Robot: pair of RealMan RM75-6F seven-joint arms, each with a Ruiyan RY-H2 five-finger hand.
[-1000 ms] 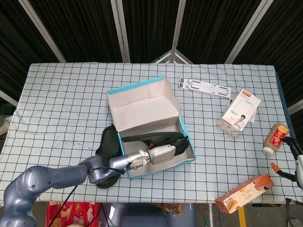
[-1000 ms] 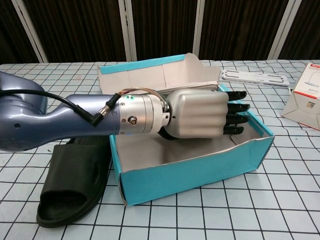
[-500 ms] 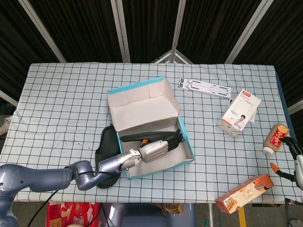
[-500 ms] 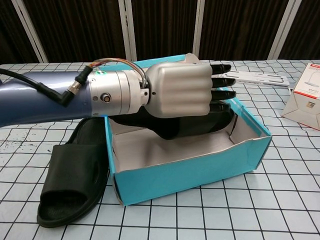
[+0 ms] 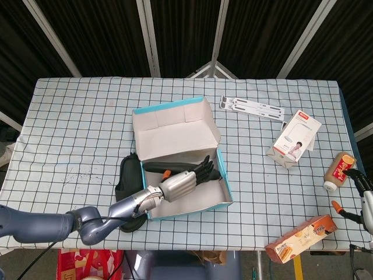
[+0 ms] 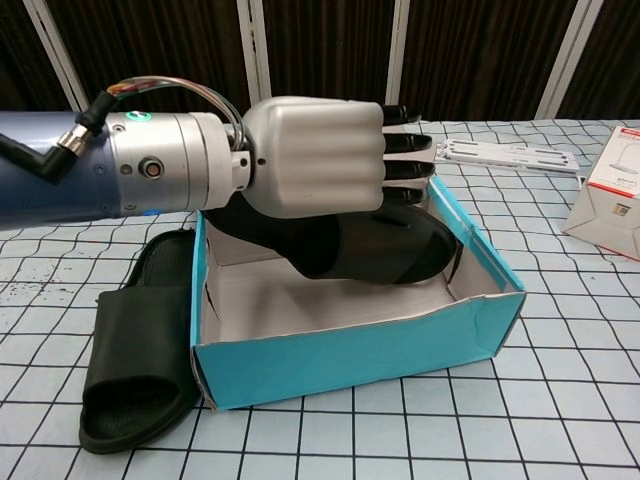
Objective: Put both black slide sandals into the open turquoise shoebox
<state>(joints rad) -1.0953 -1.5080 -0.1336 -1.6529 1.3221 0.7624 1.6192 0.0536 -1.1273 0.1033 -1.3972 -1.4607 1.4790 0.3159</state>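
Currently, going left to right: one sandal (image 6: 135, 370) is lying on the bench (image 5: 76, 128) beside the box (image 6: 350, 350). The left hand (image 6: 320, 155), fingers spread and holding nothing, is rising and drawing back from where it lay deep inside a second ago. The other sandal (image 6: 380, 250) is resting in the box, so one is placed and one remains. The right hand (image 5: 364, 189) is showing only at the frame edge; its state cannot be told.

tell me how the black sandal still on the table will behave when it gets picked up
The sandal looks like one-piece moulded foam or rubber, so probably light and slightly bendy, not floppy. Its matte surface should grip reasonably. It lies flat beside the shoebox, unlikely to roll; the open strap gives the left hand an easy hold.
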